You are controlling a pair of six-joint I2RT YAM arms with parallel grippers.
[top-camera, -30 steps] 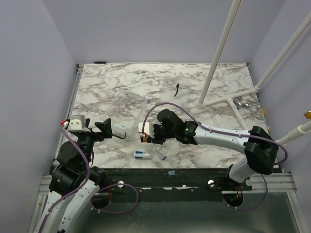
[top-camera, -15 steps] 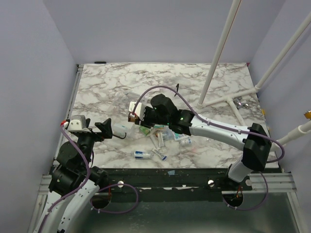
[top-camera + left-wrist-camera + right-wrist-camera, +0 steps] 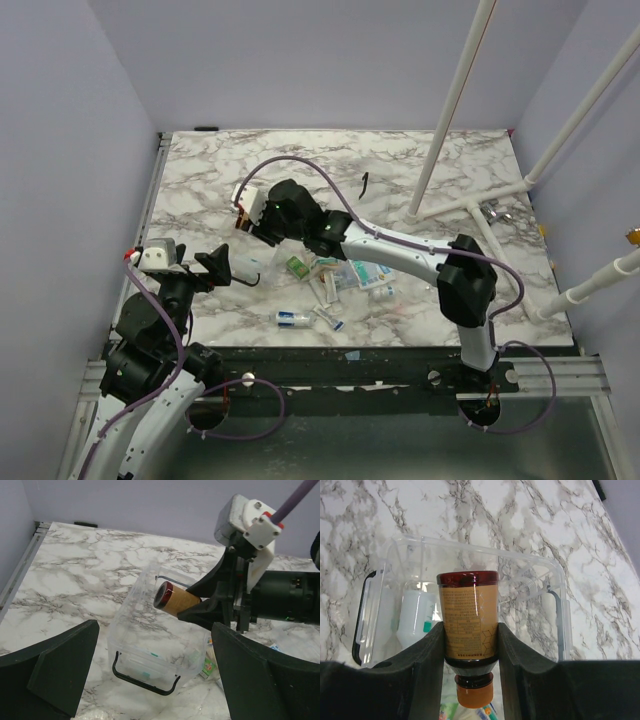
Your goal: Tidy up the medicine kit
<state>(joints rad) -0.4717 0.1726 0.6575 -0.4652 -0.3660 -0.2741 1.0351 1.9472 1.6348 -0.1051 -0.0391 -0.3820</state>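
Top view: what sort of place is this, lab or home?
Likely a lab robot cell, not a home: marble-print table boxed in by plain lilac walls, left arm and right arm bolted to a metal rail, white rig poles.

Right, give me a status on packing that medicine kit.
Done: one white bottle lies inside the clear medicine kit. In hand: the right gripper holds an amber bottle over the kit's open top, not yet released. Left: the loose packets and a small bottle on the table need to go in, then the kit shut. The left gripper hangs open, empty.
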